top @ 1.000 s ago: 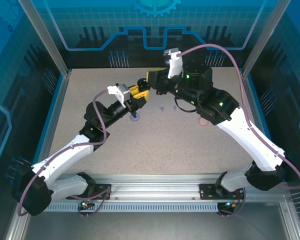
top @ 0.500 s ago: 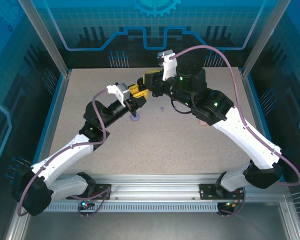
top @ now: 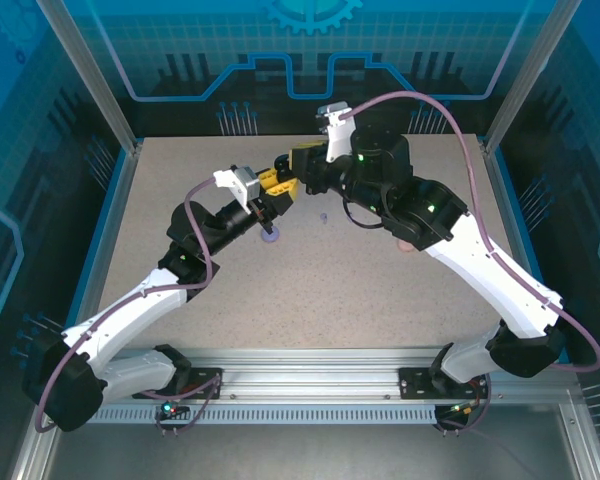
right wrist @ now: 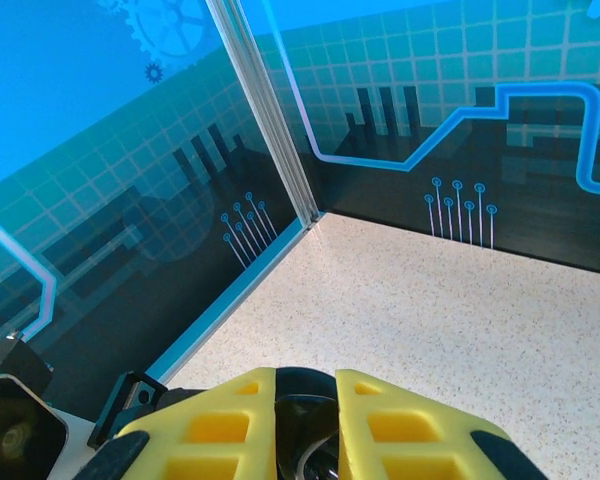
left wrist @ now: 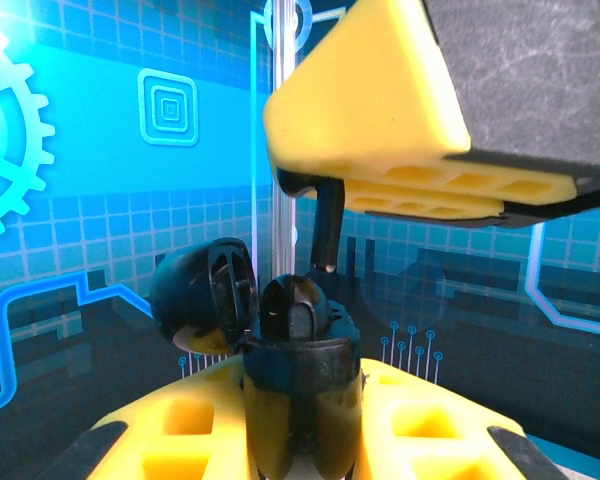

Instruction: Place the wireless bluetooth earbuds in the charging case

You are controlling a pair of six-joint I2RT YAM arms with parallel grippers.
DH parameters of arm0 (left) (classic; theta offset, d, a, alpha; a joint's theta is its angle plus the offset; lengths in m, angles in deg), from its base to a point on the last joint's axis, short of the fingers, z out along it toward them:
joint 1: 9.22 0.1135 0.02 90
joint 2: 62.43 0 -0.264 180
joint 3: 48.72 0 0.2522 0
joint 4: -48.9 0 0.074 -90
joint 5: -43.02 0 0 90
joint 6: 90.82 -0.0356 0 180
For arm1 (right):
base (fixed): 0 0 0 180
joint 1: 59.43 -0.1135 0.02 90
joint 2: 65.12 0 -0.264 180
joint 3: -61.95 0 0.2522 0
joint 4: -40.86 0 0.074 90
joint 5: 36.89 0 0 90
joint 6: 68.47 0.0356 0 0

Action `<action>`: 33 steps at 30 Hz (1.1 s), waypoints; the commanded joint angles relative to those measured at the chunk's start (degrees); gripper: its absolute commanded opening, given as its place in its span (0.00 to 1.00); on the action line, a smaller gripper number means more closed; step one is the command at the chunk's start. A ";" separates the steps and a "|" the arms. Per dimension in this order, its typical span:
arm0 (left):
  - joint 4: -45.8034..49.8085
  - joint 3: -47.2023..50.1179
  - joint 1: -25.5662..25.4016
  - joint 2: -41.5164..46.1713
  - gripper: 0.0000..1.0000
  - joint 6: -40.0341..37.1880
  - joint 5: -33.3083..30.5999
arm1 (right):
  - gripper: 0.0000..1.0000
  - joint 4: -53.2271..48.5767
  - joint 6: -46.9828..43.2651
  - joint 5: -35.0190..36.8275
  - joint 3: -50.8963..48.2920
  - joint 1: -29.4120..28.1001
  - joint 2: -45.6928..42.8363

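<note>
My left gripper (top: 277,190) is shut on a black charging case (left wrist: 300,390), held upright above the table with its lid (left wrist: 195,295) swung open to the left. One black earbud (left wrist: 292,305) sits in the case's mouth. Just above it, the right gripper's yellow fingers (left wrist: 380,110) hang over the case, and a second black earbud (left wrist: 328,230) dangles stem-down from them, close over the opening. My right gripper (right wrist: 305,385) is part open around that dark earbud (right wrist: 315,425). In the top view, the right gripper (top: 298,160) meets the left one at the table's back middle.
A lavender case (top: 270,236) lies on the speckled table (top: 310,290) under the left gripper. A tiny lavender earbud (top: 322,216) rests just to its right. A pale pink item (top: 405,245) peeks out beneath the right arm. Blue walls and a metal post (right wrist: 270,130) ring the table.
The right arm has dipped slightly, its gripper still close over the left gripper's open case. The left arm has held still.
</note>
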 commanded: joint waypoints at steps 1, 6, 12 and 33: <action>-1.17 -1.80 0.21 0.59 0.00 1.04 0.72 | 0.18 -0.32 0.90 -0.13 -0.60 0.39 0.34; -1.11 -2.00 0.21 0.61 0.00 1.12 0.73 | 0.18 -0.77 1.45 -0.42 -0.82 0.48 0.93; -1.26 -1.97 0.20 0.62 0.00 0.90 0.47 | 0.18 -1.29 2.16 -1.19 -1.41 0.57 0.98; -1.34 -2.06 0.23 0.54 0.00 0.65 -0.04 | 0.16 -2.45 3.23 0.20 -4.10 1.05 -1.29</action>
